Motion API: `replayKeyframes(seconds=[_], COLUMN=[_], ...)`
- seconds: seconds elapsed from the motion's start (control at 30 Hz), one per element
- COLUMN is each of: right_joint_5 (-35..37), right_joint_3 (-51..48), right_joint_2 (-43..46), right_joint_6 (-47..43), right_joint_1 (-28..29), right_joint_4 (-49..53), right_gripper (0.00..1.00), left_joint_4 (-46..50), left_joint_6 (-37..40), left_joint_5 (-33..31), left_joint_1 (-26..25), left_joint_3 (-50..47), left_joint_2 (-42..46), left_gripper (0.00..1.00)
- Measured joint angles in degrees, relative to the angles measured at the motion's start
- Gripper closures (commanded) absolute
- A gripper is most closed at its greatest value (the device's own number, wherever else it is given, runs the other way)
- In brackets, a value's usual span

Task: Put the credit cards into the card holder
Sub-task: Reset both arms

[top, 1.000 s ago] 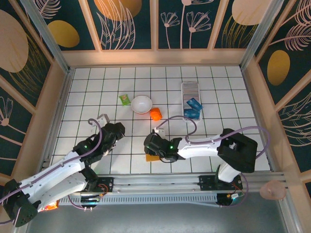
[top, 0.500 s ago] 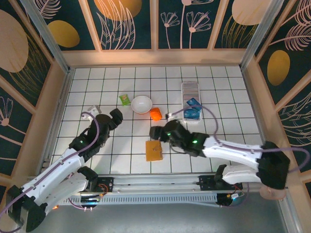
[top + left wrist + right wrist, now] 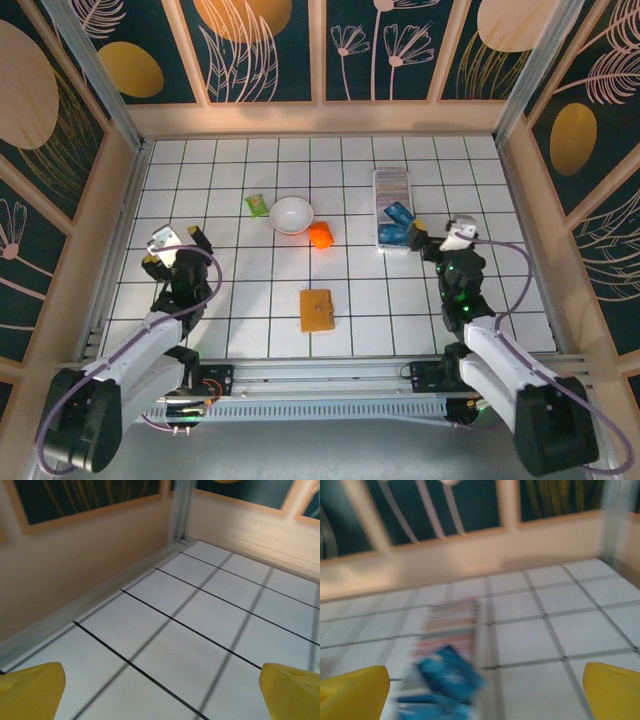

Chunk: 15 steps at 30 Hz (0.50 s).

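Left gripper (image 3: pixel 173 250): over the left side of the tiled table (image 3: pixel 250 290), near the left wall; spread wide; nothing held; in the left wrist view, yellow fingertips (image 3: pixel 31 690) at both lower corners, bare white tiles and black grid lines between them.
Right gripper (image 3: pixel 432 240): just right of the near end of the card holder (image 3: pixel 392 182); spread wide; nothing held; in the right wrist view, yellow fingertips (image 3: pixel 353 691) at both lower corners, blurred.
Card holder: long white slotted tray; right of centre; lying lengthwise toward the back wall; far half showing bare slots; ahead and left of the fingers in the right wrist view.
Credit cards (image 3: pixel 398 213): bright blue; in the near half of the card holder; one tilted across the middle, more at the near end; number and seating in the slots impossible to tell.
White bowl (image 3: pixel 291 214): left of the card holder, apart from it.
Green packet (image 3: pixel 257 204): just left of the white bowl.
Orange object (image 3: pixel 320 235): small; just beside the white bowl on its near right; between the bowl and the card holder.
Wallet (image 3: pixel 317 310): tan-orange; flat on the tiles near the front centre; well apart from both grippers.
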State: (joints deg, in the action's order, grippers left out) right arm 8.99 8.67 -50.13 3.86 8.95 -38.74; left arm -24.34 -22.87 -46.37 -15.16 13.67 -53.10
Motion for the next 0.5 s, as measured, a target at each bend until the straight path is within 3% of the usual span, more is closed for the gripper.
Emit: replayKeyframes(seconds=[0.1, 0.3, 0.5], right_joint_5=[-2.3, -6.8, -10.9], right_joint_3=[-1.0, -0.7, 0.6], right_joint_2=[-8.8, -26.6, -36.8], right_joint_6=[-2.2, -6.0, -6.0], right_joint_1=[-5.0, -5.9, -9.2], right_joint_4=[-6.8, -21.2, -32.2], right_gripper=[0.01, 0.01, 0.01], left_joint_4=[-10.9, -20.9, -32.7], left_joint_6=[5.6, 10.1, 14.2], left_joint_5=[3.0, 10.5, 18.4], left_joint_1=[3.0, 7.6, 9.7], left_joint_3=[-2.6, -2.7, -1.5], left_joint_2=[-3.3, -16.7, -24.9], left_gripper=[0.01, 0.01, 0.01])
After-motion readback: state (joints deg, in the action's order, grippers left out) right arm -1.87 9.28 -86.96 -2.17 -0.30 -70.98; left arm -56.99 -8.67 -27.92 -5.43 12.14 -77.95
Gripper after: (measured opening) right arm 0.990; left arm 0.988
